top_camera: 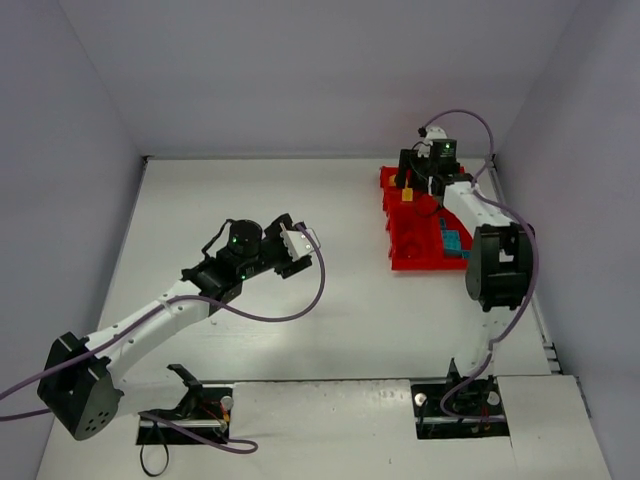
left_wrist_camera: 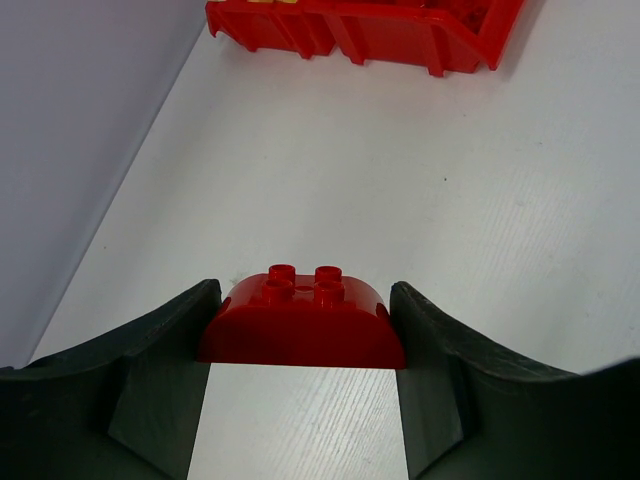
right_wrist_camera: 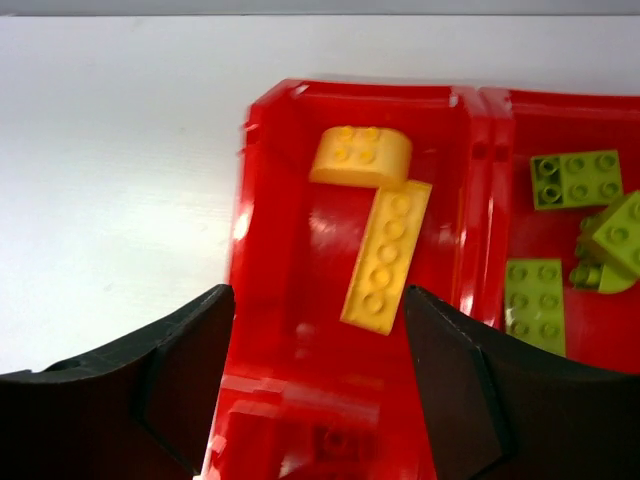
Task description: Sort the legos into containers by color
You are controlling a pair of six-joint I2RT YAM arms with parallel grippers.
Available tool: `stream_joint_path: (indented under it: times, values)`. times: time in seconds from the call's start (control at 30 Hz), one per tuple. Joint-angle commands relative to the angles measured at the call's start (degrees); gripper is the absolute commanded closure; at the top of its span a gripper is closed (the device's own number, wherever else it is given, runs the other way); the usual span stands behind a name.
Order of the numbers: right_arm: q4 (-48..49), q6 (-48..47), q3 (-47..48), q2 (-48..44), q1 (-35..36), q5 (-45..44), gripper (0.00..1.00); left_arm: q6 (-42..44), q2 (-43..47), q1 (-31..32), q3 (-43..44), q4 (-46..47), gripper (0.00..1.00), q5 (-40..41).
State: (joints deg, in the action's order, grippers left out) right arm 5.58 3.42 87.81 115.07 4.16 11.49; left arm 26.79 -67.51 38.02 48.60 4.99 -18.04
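Plainly, what matters is the gap between the left tool (top_camera: pixel 296 243) and the red tray (left_wrist_camera: pixel 380 35). The tray lies ahead of that tool and a little to its right, well apart from it, with bare tabletop (left_wrist_camera: pixel 400 180) between them.

The left tool is closed part-way onto a red brick (left_wrist_camera: pixel 300 325), a short piece with rounded ends and four studs facing up. The brick's long axis runs straight across from one finger to the other, and both fingers (left_wrist_camera: pixel 160 385) touch its ends. The brick is lifted well clear of the tabletop.

The right tool (right_wrist_camera: pixel 318 300) is far nearer the tray and hangs directly above it. Its jaws are spread wide and hold nothing. Below it, one bin holds two yellow bricks (right_wrist_camera: pixel 388 255) and the adjoining bin holds green bricks (right_wrist_camera: pixel 575 180). The overhead view shows teal bricks (top_camera: pixel 452 240) in the tray's near bin on the side away from the left arm.

A dim red shape shows in the bin next to the yellow one, at the bottom of the right wrist view. So the red brick probably belongs in the tray's near bin on the left arm's side. The left tool would have to carry the brick over the tray's near wall, and the right arm above the tray looks like the main obstacle.
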Motion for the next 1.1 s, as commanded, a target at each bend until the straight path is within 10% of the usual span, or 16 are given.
stream_joint_path:
  times: [0.0, 0.4, 1.07]
  values:
    - [2.7, 2.4, -3.1, -12.9, 0.1, 6.2, 0.35, -0.1, 2.1, -0.3, 2.0, 4.5, 0.93, -1.8]
    - [15.1, 18.1, -24.7, -34.2, 14.7, 33.8, 0.25, 1.6, 4.6, -0.3, 0.3, 7.0, 0.93, -4.7]
    - [23.8, 23.5, -27.3, -31.7, 30.8, 32.1, 0.27, 1.5, 5.0, -0.3, 0.4, 6.9, 0.93, -5.1]
